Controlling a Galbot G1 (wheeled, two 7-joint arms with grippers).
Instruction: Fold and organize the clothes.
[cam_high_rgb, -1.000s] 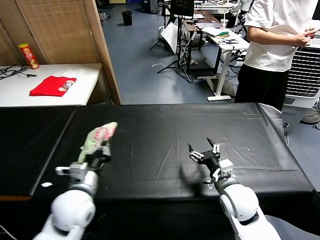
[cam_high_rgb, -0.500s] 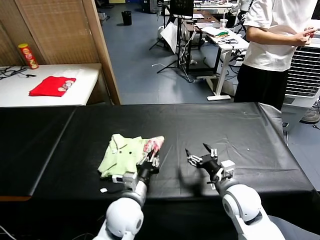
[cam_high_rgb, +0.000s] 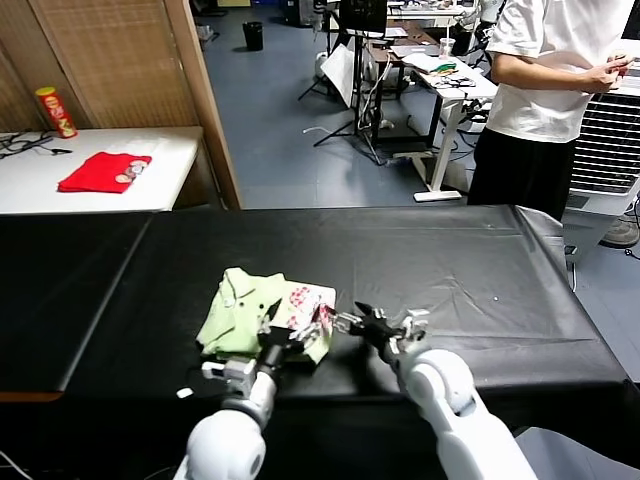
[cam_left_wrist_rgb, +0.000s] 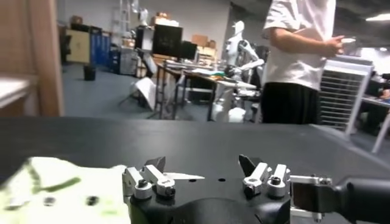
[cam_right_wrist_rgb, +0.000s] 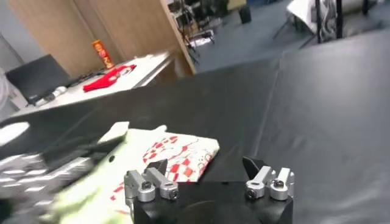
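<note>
Grippers, two, both low over the near edge of the black table (cam_high_rgb: 450, 250).

Left gripper (cam_high_rgb: 283, 335): jaws spread wide, nothing clamped between them, as confirmed in the left wrist view (cam_left_wrist_rgb: 207, 178). It is set at the near edge of the T-shirt (cam_high_rgb: 262, 313), at or just over the cloth; whether the fingers touch it cannot be told.

Right gripper (cam_high_rgb: 378, 325): jaws likewise apart and empty, seen also in the right wrist view (cam_right_wrist_rgb: 207, 176). It is pointed across toward the shirt's printed corner, just beside it, no contact shown.

T-shirt: pale green, lying in a rough bundle on the table directly ahead of the left gripper, red-dotted print turned up on the side nearer the right gripper. Edges are uneven.

Step judged: a fold has been laid down and released; the shirt is only partly tidied.

Next move, judged: a fresh grip on a free edge or corner is called for, probably the printed side, with both arms needed to square the bundle.

Beyond: red cloth (cam_high_rgb: 105, 171) on a white side table, well apart; a person (cam_high_rgb: 555, 90) stands at the far right.
</note>
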